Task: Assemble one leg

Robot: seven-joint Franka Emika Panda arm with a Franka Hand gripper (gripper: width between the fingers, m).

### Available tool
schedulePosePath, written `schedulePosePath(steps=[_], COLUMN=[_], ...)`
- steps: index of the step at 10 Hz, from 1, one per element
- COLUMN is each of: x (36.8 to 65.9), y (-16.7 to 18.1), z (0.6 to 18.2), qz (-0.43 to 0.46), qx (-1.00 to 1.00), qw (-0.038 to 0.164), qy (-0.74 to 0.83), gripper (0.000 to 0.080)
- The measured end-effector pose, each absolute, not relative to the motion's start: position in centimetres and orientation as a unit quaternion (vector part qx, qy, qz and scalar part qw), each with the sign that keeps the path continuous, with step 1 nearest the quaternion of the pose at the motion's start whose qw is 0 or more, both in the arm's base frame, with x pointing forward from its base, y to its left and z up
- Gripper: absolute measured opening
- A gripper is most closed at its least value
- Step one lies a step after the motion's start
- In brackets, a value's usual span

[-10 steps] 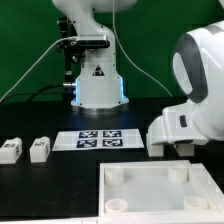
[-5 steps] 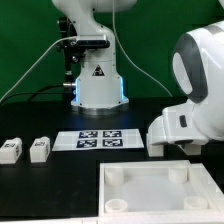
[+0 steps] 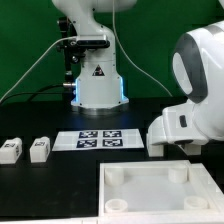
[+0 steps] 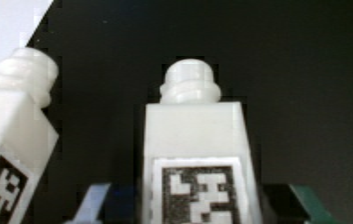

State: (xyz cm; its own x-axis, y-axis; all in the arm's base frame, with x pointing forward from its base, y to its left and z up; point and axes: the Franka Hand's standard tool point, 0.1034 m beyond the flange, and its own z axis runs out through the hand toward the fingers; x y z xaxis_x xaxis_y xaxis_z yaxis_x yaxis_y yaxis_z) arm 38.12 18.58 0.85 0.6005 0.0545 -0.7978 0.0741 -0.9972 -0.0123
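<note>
In the wrist view a white leg (image 4: 199, 130) with a black-and-white tag and a rounded peg end lies on the black table between my fingers. My gripper (image 4: 199, 205) is closed on the leg, one finger (image 4: 111, 205) on each side. A second leg (image 4: 13, 120) lies close beside it. In the exterior view two more legs (image 3: 10, 150) (image 3: 40, 149) lie at the exterior view's left. There the gripper is hidden behind the arm's white wrist housing (image 3: 185, 120), and the ends of the legs show below it.
The large white square panel (image 3: 205, 190) with round corner sockets lies at the front, toward the exterior view's right. The marker board (image 3: 100, 139) lies in the middle before the robot base (image 3: 98, 85). The table is black, with a green backdrop behind.
</note>
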Motion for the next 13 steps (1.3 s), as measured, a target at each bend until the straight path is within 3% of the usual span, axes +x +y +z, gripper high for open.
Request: schedulePosePath(steps=[1, 4, 6, 8, 10, 13], x=[38.6, 42.9, 46.0, 47.9, 49.8, 50.4], y=[18.3, 15.7, 14.4, 12.5, 13.1, 13.0], z=[1.1, 6.5, 9.7, 12.9, 14.5, 14.3], qz=[-0.441, -0.400, -0.303, -0.225, -0.135, 0.013], qx=[0.896, 0.913, 0.949, 0.971, 0.988, 0.997], qw=[0.003, -0.022, -0.037, -0.039, -0.035, -0.042], qy=[0.051, 0.072, 0.081, 0.069, 0.068, 0.064], gripper=[0.0290, 0.0290, 0.0290, 0.0290, 0.0290, 0.0290])
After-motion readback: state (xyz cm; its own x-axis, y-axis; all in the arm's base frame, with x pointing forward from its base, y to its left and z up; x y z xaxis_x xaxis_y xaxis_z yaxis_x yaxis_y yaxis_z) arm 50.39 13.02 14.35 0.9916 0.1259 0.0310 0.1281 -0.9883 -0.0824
